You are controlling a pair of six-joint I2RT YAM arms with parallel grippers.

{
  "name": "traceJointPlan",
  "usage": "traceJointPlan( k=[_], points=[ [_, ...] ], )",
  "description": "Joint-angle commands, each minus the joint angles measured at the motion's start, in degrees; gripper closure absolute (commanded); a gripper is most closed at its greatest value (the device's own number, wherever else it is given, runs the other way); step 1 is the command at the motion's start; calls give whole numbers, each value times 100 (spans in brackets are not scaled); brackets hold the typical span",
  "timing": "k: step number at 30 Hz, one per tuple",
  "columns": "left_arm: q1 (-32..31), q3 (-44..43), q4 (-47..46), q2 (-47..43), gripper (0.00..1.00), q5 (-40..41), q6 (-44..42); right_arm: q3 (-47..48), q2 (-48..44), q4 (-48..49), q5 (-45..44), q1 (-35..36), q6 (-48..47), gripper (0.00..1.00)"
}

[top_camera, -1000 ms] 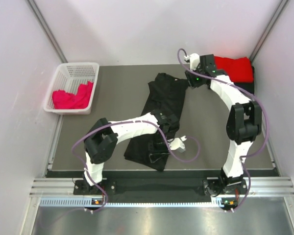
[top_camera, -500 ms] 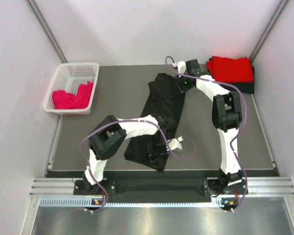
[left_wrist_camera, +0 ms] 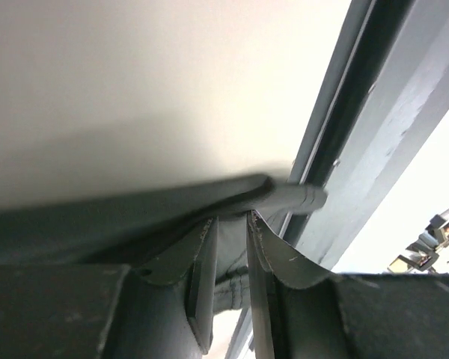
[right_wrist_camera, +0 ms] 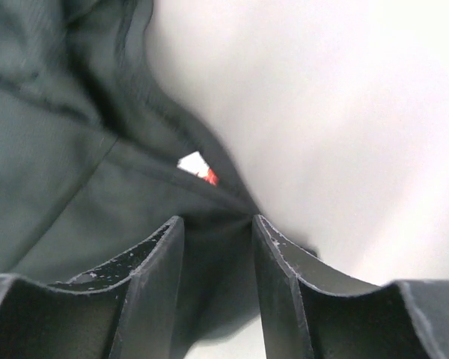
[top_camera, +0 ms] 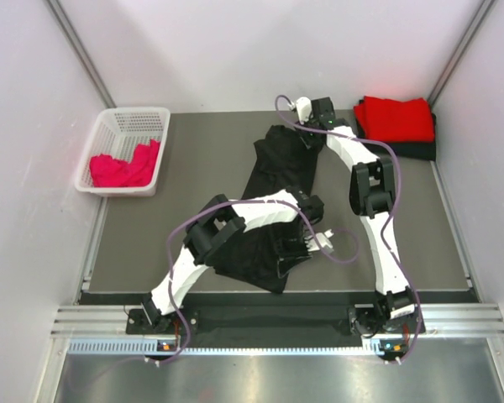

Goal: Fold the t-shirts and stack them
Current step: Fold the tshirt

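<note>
Soft black t-shirt (top_camera: pixel 277 172) lies long, rumpled; red t-shirt (top_camera: pixel 395 119) folded square.

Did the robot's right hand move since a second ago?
Yes. The right gripper slid left, away from the folded red t-shirt and onto the black t-shirt.

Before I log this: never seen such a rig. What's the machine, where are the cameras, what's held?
Two white robot arms are bolted at the near edge of the table. The wide picture looks down from above; the others come from a camera on each wrist. A black t-shirt lies mid-table, a white basket holding pink-red cloth far left, a folded red shirt atop a black one far right. The left hand seems to pinch the black t-shirt's near end. The right hand is open, fingers astride its far edge by a white tag.
</note>
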State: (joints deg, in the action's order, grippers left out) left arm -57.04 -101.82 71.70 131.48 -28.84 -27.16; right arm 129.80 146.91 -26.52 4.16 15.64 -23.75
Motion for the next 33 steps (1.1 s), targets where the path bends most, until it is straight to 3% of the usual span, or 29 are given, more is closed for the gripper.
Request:
traceJointPlan(
  k=[1,10,14,17,18,21,24,26,28,33],
  points=[
    [-115,-400,-798,527,72,-122,-185,948,496,-230,-109,71,-218,58],
    [-176,-646,-711,283,73,62,-88,1425,524,234,-379,36,-166,55],
    [-71,-611,-710,-972,69,703,44,1075,-538,305,-529,-96,80,52],
    [-1,-453,-877,-2141,62,1213,237,303,-1715,455,-434,-263,747,50],
    [17,-322,-903,-2640,61,1501,281,-39,-2423,542,-434,-298,1219,50],
    [148,186,-1236,-3563,53,2169,614,-2380,-3909,956,198,-386,2098,48],
    [692,1046,-1912,-4486,49,2278,1316,-3554,-4957,467,918,-360,3248,47],
    [1436,1810,-2430,-5102,46,2042,2516,-5175,-5512,158,1680,-369,4388,49],
    [1878,2270,-2652,-5412,45,1840,2975,-6128,-5909,173,1928,-281,4956,49],
    [3074,3403,-2794,-5844,44,917,3699,-8159,-6875,104,2378,771,5292,50]
  ],
)
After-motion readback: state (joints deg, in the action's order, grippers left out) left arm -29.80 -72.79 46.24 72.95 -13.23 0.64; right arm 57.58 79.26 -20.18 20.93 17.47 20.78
